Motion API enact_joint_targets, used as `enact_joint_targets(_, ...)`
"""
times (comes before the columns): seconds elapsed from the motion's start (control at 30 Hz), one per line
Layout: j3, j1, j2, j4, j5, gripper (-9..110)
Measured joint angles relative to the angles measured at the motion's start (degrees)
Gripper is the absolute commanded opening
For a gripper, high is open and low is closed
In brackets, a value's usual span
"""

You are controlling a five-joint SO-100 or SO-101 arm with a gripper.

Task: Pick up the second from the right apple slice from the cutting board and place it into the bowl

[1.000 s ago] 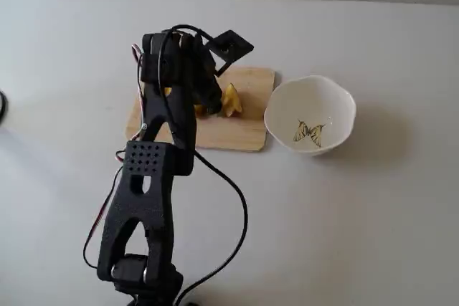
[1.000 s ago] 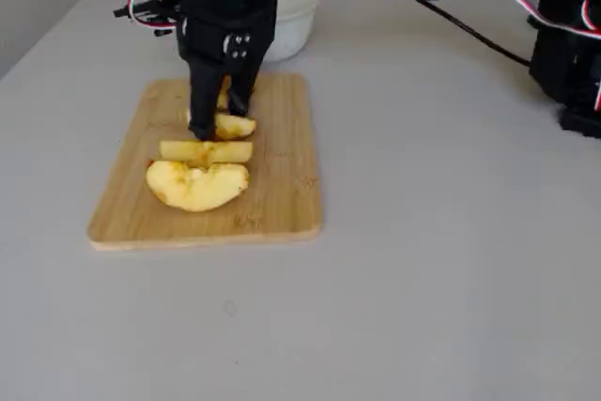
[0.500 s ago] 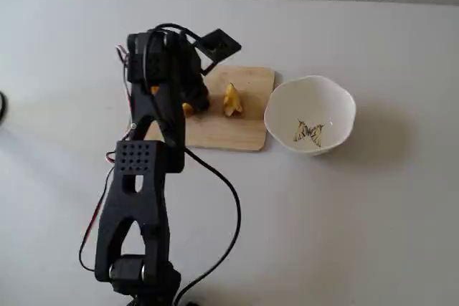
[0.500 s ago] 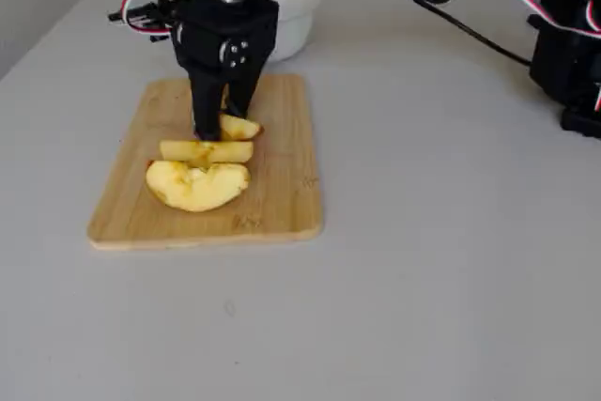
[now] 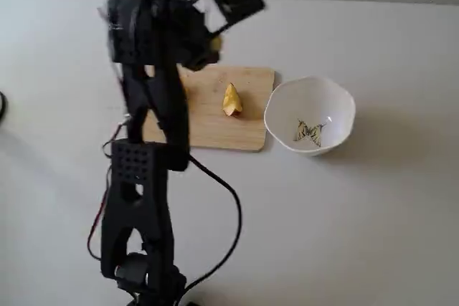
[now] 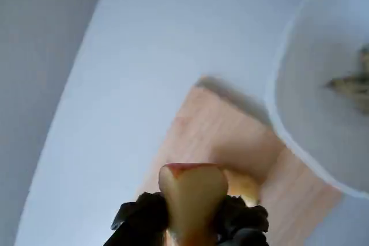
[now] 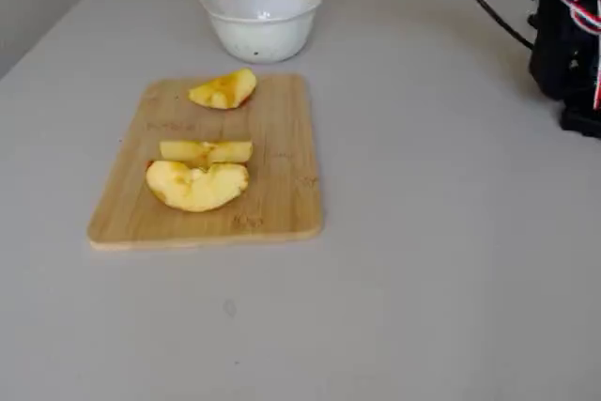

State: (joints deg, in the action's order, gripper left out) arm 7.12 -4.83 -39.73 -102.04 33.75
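Grey-white tabletop under cutting board (image 7: 282, 176) and bowl (image 7: 263, 21); claw (image 6: 193, 223) gripping apple slice (image 6: 193, 197).

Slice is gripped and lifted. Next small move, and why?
Probably carry it sideways over the bowl before opening. The gripper holds the apple slice in the air, over the cutting board in the wrist view, with the bowl's rim off to one side.

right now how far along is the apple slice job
Done: the apple slice is off the cutting board, clamped in the pincer and held in the air. In hand: carrying it toward the bowl; a fixed view shows it high up near the bowl's rim. Left: release it inside. The bowl holds no fruit, and three slices remain on the board.
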Motion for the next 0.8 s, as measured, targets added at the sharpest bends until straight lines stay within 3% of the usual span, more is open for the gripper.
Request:
enact_joint_targets(0.2, 0.1, 9.8, 2.4, 0.0, 2.5, 0)
enact_joint_targets(0.6, 0.1, 13.2, 6.9, 0.0, 3.3, 1)
enact_joint_targets(0.7, 0.2, 14.5, 10.5, 0.0, 3.3, 8)
enact_joint_targets(0.8, 0.1, 15.6, 14.3, 0.0, 3.3, 25)
